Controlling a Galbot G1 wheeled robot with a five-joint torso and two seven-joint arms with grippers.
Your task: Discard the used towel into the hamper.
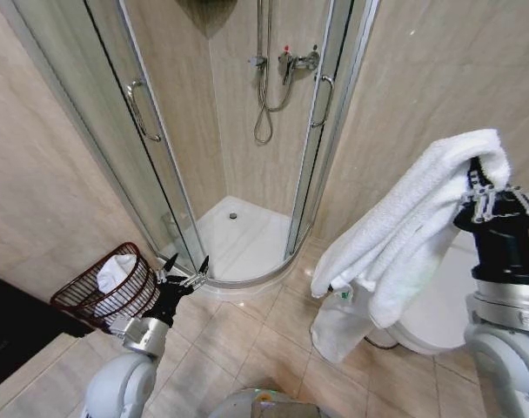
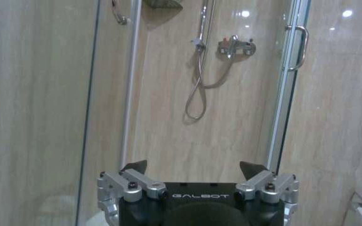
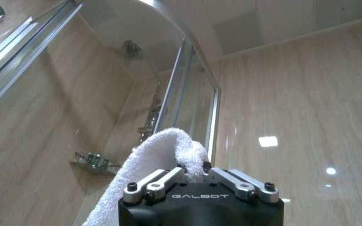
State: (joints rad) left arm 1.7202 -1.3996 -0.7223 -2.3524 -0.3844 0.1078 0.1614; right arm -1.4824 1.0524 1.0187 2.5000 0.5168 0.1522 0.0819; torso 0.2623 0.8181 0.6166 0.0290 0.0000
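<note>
Head view: right hand (image 1: 480,187) clamped on towel (image 1: 404,231), raised high; hamper (image 1: 103,292) far opposite, beside spread-fingered left hand (image 1: 186,268).

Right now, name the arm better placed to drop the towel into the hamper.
Right. The right gripper is shut on the towel, raised. The left gripper is open and holds nothing, though it is beside the hamper.

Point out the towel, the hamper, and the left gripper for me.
towel (image 1: 421,209): head view, on the broad white fold hanging from the right gripper (image 1: 486,193).
hamper (image 1: 83,300): head view, on its dark wire side near the rim.
left gripper (image 1: 187,264): head view, midway between its open fingers.
</note>
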